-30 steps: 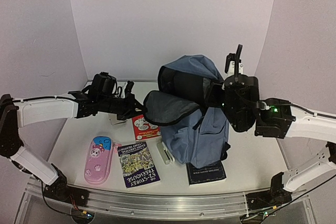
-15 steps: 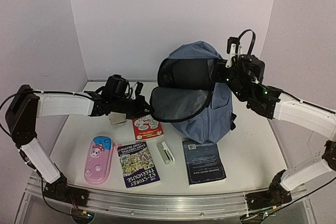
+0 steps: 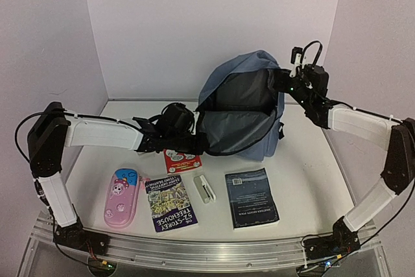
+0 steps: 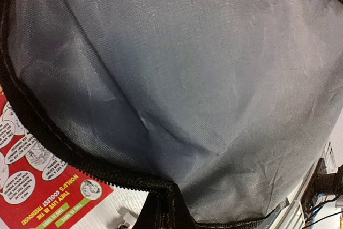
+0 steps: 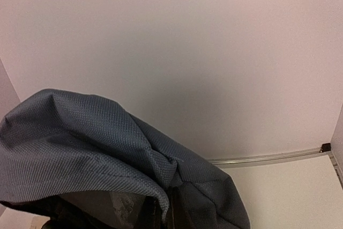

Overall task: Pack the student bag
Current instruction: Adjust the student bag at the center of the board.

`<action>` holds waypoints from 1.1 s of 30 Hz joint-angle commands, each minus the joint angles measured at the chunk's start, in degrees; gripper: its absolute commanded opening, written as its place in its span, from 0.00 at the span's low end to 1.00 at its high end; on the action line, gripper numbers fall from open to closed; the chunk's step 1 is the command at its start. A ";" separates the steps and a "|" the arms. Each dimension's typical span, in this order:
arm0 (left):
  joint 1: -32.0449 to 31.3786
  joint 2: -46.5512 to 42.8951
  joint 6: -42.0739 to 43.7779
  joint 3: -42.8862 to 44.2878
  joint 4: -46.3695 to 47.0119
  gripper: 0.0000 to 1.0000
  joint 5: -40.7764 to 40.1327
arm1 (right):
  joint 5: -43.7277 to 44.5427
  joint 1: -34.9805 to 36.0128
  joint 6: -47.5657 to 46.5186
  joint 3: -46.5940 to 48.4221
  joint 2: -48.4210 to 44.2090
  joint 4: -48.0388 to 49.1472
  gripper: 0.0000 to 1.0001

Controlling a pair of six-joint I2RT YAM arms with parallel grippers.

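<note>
The slate-blue student bag (image 3: 241,69) stands at the back middle of the table with its main compartment open toward the front, dark lining (image 3: 237,105) showing. My left gripper (image 3: 198,135) is shut on the zipper edge of the lowered front flap (image 4: 161,197), whose grey lining (image 4: 187,73) fills the left wrist view. My right gripper (image 3: 284,85) is shut on the top rim of the bag's opening (image 5: 166,186) and holds it up at the right.
On the table (image 3: 311,173) in front of the bag lie a red booklet (image 3: 179,158), a pink-and-blue pencil case (image 3: 122,197), a "Treehouse" book (image 3: 170,202), a small white object (image 3: 205,188) and a dark book (image 3: 251,198). Walls close in behind and at both sides.
Both arms have moved the bag back and to the right. The left gripper has drawn the flap rightward and down; the right gripper has lifted the rim further back. The dark book is now uncovered.
</note>
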 commanded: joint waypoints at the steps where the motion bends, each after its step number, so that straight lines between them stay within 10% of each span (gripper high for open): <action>1: -0.31 2.56 2.13 1.15 -5.38 0.00 -3.03 | -3.96 -1.84 2.61 2.87 3.13 2.29 0.00; 6: -0.24 6.93 2.05 5.24 -9.43 0.03 -2.49 | -5.61 -2.44 4.11 3.17 4.15 1.26 0.22; 12: -0.23 4.92 2.08 9.36 -10.01 0.36 0.88 | -11.50 -2.41 4.27 1.86 0.66 -1.94 0.54; 23: -0.23 -1.17 3.89 14.59 -16.58 0.82 -0.47 | -23.47 -2.40 2.28 -5.22 -11.00 -9.03 0.77; 33: -0.10 -6.18 5.25 15.89 -18.23 0.95 -4.06 | -22.88 -2.39 2.85 -8.08 -19.03 -14.43 0.90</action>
